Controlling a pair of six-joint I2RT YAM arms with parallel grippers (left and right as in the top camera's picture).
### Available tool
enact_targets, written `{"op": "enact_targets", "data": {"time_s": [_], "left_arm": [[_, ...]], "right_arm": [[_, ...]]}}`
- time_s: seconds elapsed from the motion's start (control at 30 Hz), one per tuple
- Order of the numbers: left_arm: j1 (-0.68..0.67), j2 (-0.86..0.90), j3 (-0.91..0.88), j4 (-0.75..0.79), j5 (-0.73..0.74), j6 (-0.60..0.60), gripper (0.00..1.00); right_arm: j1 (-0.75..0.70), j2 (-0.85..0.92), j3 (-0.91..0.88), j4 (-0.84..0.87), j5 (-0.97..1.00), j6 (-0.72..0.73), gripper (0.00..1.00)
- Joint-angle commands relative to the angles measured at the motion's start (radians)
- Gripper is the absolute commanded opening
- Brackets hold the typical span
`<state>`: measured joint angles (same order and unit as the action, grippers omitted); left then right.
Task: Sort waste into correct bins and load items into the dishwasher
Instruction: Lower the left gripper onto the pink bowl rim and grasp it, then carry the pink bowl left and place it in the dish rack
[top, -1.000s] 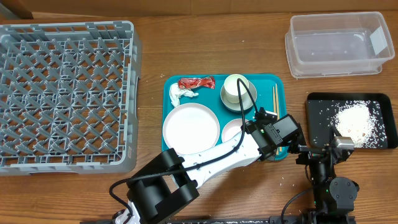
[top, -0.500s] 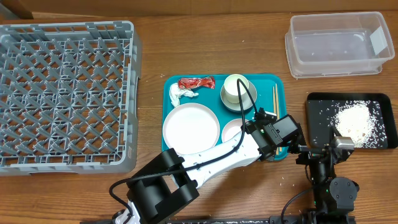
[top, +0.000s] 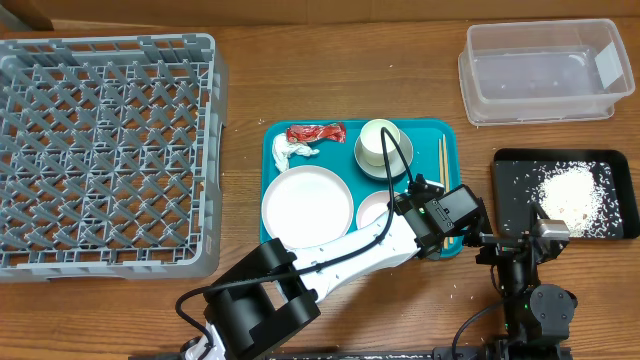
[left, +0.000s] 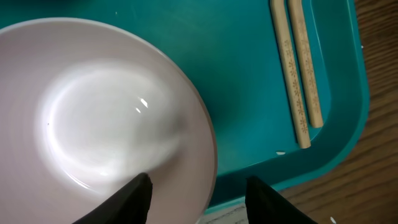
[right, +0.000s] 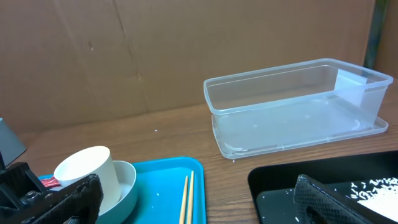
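**Left claw straddles small plate's rim as loading gets under way**

The left claw (left: 199, 202) hangs low over the teal tray (left: 249, 93), its jaws spread. One finger stands above the small white plate (left: 106, 124) and the other just outside the plate's rim, neither visibly touching it. The plate lies in the tray's near right corner, beside a pair of chopsticks (left: 297, 68) along the tray's right edge.

The step in hand looks like a pinch on that rim. It would go best with the inner finger kept close to the edge, the outer one slipped down between rim and tray wall, and a firm close before any lift, since the glazed plate is likely to slide.

Also on the tray, which sits mid-desk toward the near edge, are the larger white plate (top: 307, 205), the white cup (top: 377, 141) standing in the grey-green bowl (top: 395, 170), the tissue wad (top: 293, 151) and the red wrapper (top: 315, 132). The grey dish rack (top: 212, 150) fills the desk's (top: 350, 60) left side with nothing loaded. The clear tub (top: 538, 112) sits at the far right corner.

The right claw (right: 199, 199) waits at the near right, jaws spread wide on nothing, by a black tray (top: 500, 200) of white grains.

No brand or wording can be read. The chopsticks carry a faint repeating print, and the tub shows a pale patch without legible text.
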<state>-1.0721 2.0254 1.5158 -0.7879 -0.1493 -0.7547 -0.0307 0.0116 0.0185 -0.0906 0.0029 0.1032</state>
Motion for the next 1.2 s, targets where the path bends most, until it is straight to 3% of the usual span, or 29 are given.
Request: {"op": "enact_targets", "data": {"time_s": [0.0,0.23,0.37,0.4,0.5,0.6,0.83,1.17], "left_arm": [[-0.003,0.029,-0.009,-0.001,0.040,0.015,0.51],[-0.003,0.049,-0.010,-0.008,0.038,0.016,0.49],[-0.001,0.049,-0.010,-0.008,0.034,0.022,0.35],[0.002,0.049,-0.010,-0.008,0.034,0.023,0.25],[0.005,0.049,-0.010,-0.008,0.035,0.023,0.19],[0.008,0.048,-0.005,-0.008,0.035,0.023,0.05],[0.008,0.048,0.112,-0.072,0.100,0.035,0.04],[0.057,0.027,0.526,-0.430,0.090,0.038,0.04]], "right_arm": [[0.003,-0.009,-0.011,0.006,-0.004,-0.006,1.00],[0.003,-0.009,-0.011,0.006,-0.004,-0.006,1.00],[0.003,-0.009,-0.011,0.006,-0.004,-0.006,0.99],[0.003,-0.009,-0.011,0.006,-0.004,-0.006,1.00],[0.003,-0.009,-0.011,0.006,-0.004,-0.006,1.00],[0.003,-0.009,-0.011,0.006,-0.004,-0.006,1.00],[0.003,-0.009,-0.011,0.006,-0.004,-0.006,1.00],[0.003,-0.009,-0.011,0.006,-0.004,-0.006,1.00]]}}
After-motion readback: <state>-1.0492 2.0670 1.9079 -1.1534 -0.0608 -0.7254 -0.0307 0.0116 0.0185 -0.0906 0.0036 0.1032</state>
